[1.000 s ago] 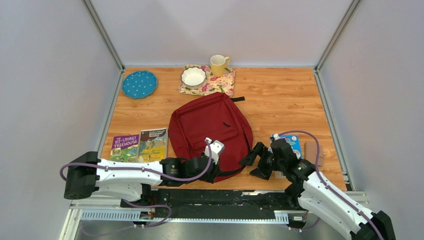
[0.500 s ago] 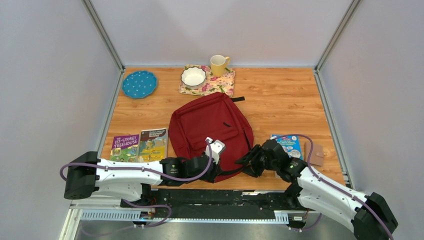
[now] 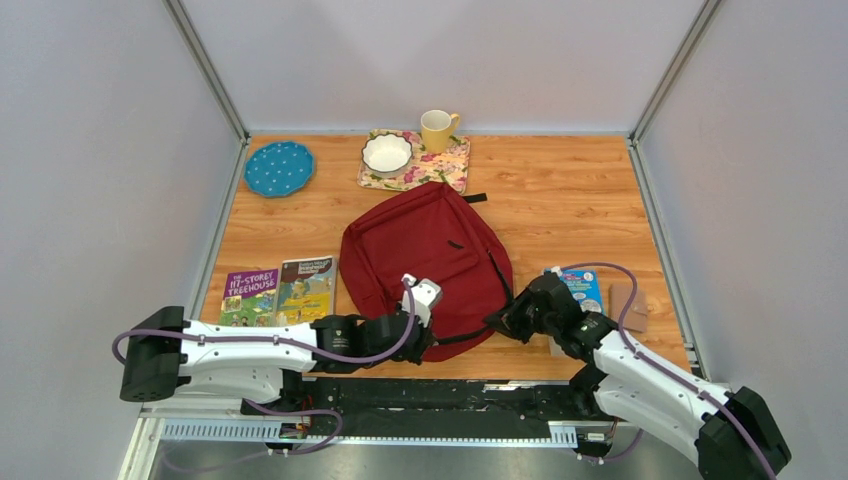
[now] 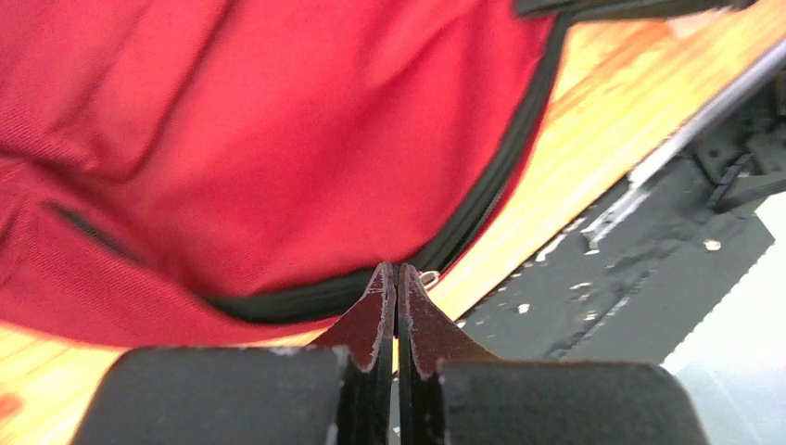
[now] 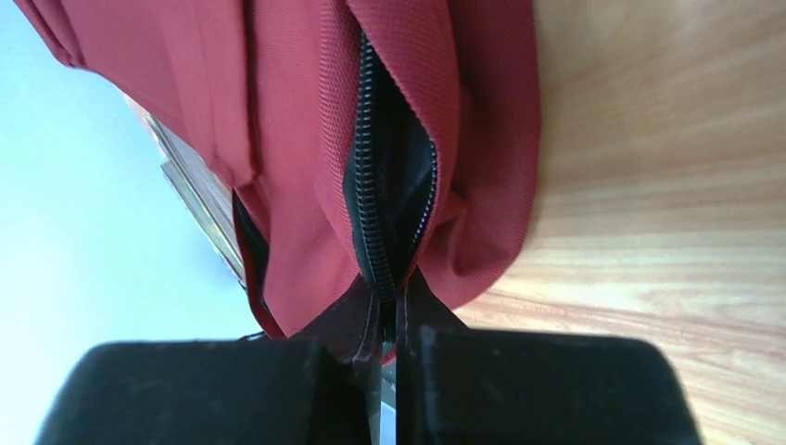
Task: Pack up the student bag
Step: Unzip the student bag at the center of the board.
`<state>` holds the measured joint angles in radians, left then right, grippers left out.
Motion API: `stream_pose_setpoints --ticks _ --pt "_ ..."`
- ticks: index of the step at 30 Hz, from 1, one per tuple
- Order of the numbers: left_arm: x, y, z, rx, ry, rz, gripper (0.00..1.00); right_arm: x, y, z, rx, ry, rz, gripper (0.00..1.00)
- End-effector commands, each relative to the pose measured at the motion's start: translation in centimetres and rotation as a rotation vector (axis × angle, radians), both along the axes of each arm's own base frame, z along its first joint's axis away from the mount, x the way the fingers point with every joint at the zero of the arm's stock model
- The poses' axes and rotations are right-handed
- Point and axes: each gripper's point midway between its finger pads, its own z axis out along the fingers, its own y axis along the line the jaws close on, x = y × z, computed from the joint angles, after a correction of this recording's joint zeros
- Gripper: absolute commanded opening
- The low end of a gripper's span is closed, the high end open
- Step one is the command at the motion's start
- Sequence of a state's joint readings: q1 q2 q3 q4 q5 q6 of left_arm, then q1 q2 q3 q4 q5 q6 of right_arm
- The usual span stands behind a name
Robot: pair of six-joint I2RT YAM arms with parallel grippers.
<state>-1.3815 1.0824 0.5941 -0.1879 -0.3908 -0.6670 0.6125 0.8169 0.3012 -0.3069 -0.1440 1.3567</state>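
The right hand (image 3: 506, 322), with the blue booklet (image 3: 586, 288) beside its wrist on the tabletop (image 3: 570, 200), is still at the near right edge of the student bag (image 3: 425, 250). There its wide-spread fingers came together. The right wrist view shows them pinching the red fabric at the black zipper, which gapes a little just ahead of the fingertips. The left hand (image 4: 396, 278) has moved slightly to the left, still closed tight with its tips against the zipper band at the bag's near edge. Whether it grips a pull there I cannot tell. The bag lies flat between and beyond the two hands and has crept slightly away from them. I judge this the start of opening the main compartment, with nothing packed yet.
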Motion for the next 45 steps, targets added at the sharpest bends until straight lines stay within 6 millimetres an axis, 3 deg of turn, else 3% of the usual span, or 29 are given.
stream_pose_setpoints --ticks 1,6,9,11,12,15,19,23,24,25,29,33,36,41,44,45 --pt "1.0 6.0 -2.5 0.130 -0.039 0.126 0.00 3.2 -2.1 1.8 -0.099 -0.157 0.012 0.00" --pt "2.7 10.6 -4.0 0.170 -0.065 0.274 0.00 3.8 -1.8 2.6 -0.154 -0.190 0.137 0.00" --pt "3.4 10.6 -3.1 0.108 -0.080 0.296 0.00 3.6 -1.0 2.8 -0.151 -0.200 0.223 0.00" --pt "3.5 9.7 -2.2 0.063 -0.088 0.279 0.00 2.7 0.3 3.7 -0.089 -0.201 0.307 0.07" --pt "3.5 9.1 -1.6 0.042 -0.089 0.272 0.00 2.2 0.5 3.9 -0.067 -0.184 0.323 0.29" --pt "3.5 6.9 -0.1 -0.016 -0.083 0.227 0.00 0.4 0.9 4.8 -0.013 -0.119 0.327 0.54" --pt "3.3 4.1 1.0 -0.046 -0.062 0.170 0.00 -1.7 0.0 6.2 0.015 -0.068 0.226 0.62" --pt "3.1 1.9 2.3 -0.074 -0.061 0.114 0.00 -4.2 0.3 7.0 0.192 -0.016 0.122 0.67" --pt "3.1 1.3 2.9 -0.089 -0.061 0.102 0.00 -4.6 0.9 7.6 0.232 -0.028 0.136 0.82" --pt "3.0 0.8 2.9 -0.090 -0.056 0.085 0.00 -5.0 1.1 7.6 0.263 0.010 0.109 0.85" --pt "2.7 -0.5 3.1 -0.080 -0.042 0.049 0.00 -5.9 1.6 7.2 0.269 0.052 0.075 0.86" --pt "2.3 -1.2 2.9 -0.088 -0.017 0.028 0.00 -6.0 4.1 6.8 0.275 0.078 0.108 0.87" --pt "2.0 -1.5 2.8 -0.100 -0.001 0.015 0.00 -5.7 5.8 6.8 0.287 0.088 0.121 0.88" --pt "1.6 -1.7 2.7 -0.106 0.012 -0.001 0.00 -4.0 7.1 5.2 0.253 0.115 0.042 0.84" --pt "1.6 -1.3 2.5 -0.098 0.008 0.005 0.00 -3.4 6.9 4.4 0.227 0.111 0.007 0.65" --pt "1.6 -1.1 2.4 -0.096 0.004 0.007 0.00 -3.4 6.7 4.1 0.216 0.118 -0.002 0.48"
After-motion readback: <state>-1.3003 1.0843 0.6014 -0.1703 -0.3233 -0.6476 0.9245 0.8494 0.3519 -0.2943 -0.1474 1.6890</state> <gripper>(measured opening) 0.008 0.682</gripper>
